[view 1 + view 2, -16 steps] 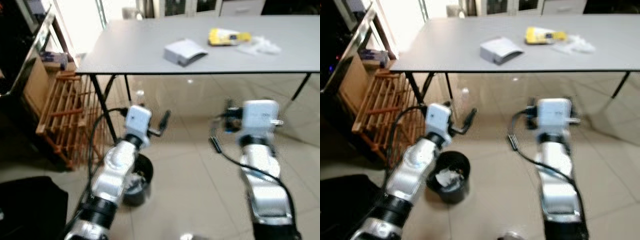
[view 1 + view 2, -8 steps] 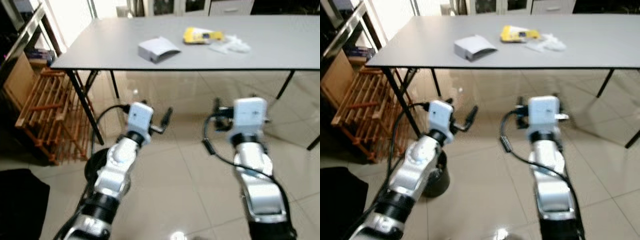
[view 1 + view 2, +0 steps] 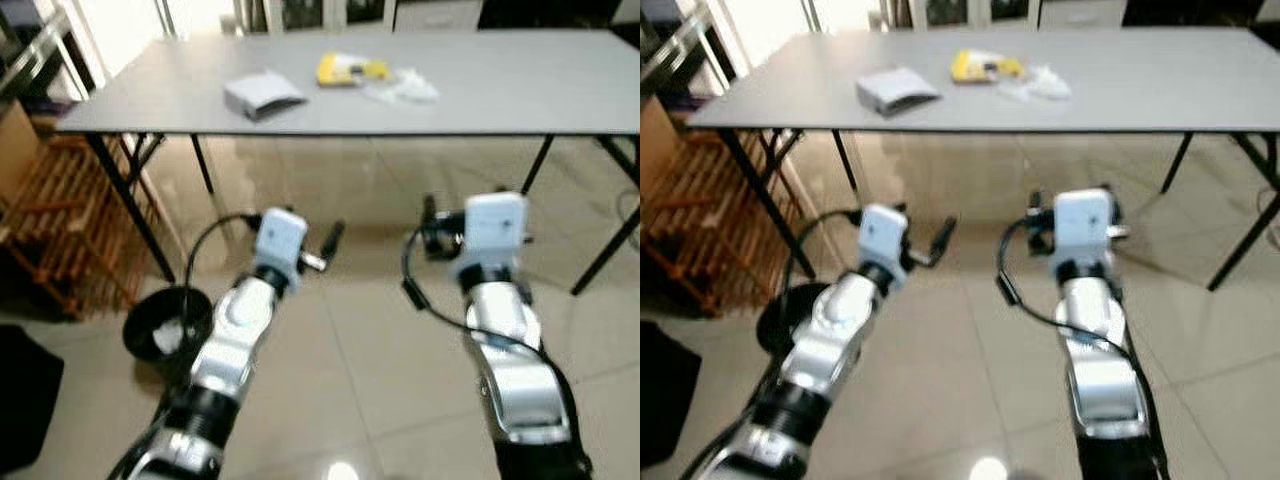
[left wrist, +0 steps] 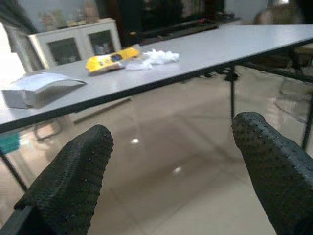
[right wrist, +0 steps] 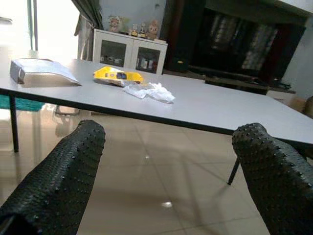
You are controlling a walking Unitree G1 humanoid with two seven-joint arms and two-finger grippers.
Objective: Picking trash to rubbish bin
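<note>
So the robot's standing in front of a long grey table [image 3: 520, 90], both arms held out above table height over the tiled floor [image 3: 370, 340], short of the table edge. Neither gripper has anything in it.

The trash is all up on the table, toward the far left part. There's a yellow wrapper [image 3: 350, 69], and just to the right of it a crumpled white wad [image 3: 403, 88] that looks like tissue or plastic, can't say which. The two look like they're touching or nearly so. A bit further left and nearer the front edge sits a flat grey box [image 3: 261, 94], apart from the other two.

The bin [image 3: 165, 325] is a small black one on the floor to the robot's left, beside the table's left legs and next to a wooden rack [image 3: 45, 225]. There's something white already in it.

Left gripper [image 4: 171, 161]: fingers [image 4: 73, 176] spread wide, nothing between them, aimed at the table with the trash visible beyond. Right gripper [image 5: 168, 166]: same deal, fingers [image 5: 63, 171] wide apart and empty, pointing at the table edge with the wrapper and wad off in the distance. Behind the table there's a white cabinet [image 5: 128, 55] with glass doors.
</note>
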